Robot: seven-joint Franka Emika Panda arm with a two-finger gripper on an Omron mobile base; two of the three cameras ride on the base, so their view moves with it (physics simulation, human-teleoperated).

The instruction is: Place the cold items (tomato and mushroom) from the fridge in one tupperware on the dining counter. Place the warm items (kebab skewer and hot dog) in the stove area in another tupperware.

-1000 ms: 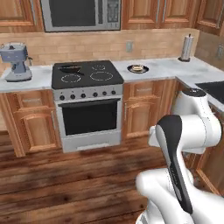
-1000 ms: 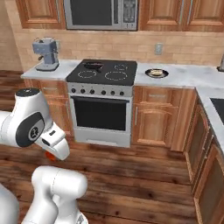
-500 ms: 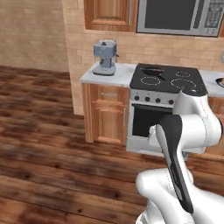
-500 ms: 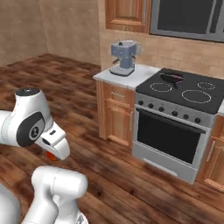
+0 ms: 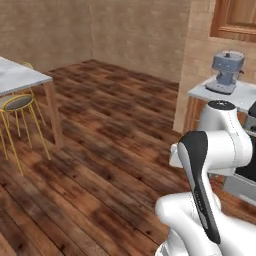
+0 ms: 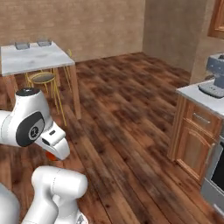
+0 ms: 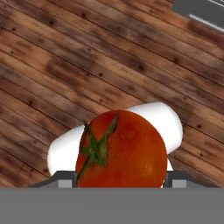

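Gripped the tomato between the jaws (stem towards the camera), with the trays on the counter well ahead to the left.

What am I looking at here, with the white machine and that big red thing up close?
It is a white robot arm on a base that drives around a simulated kitchen. Two pictures come from cameras on the base, behind the arm to its left and right. The third comes from a camera on the hand. The red thing there is the tomato, filling the space between the claw's fingers, so it looks held. In the right base view, the dining counter stands on the wooden floor, with two grey tupperware trays on it and a yellow stool beside it. A coffee machine sits on a worktop.
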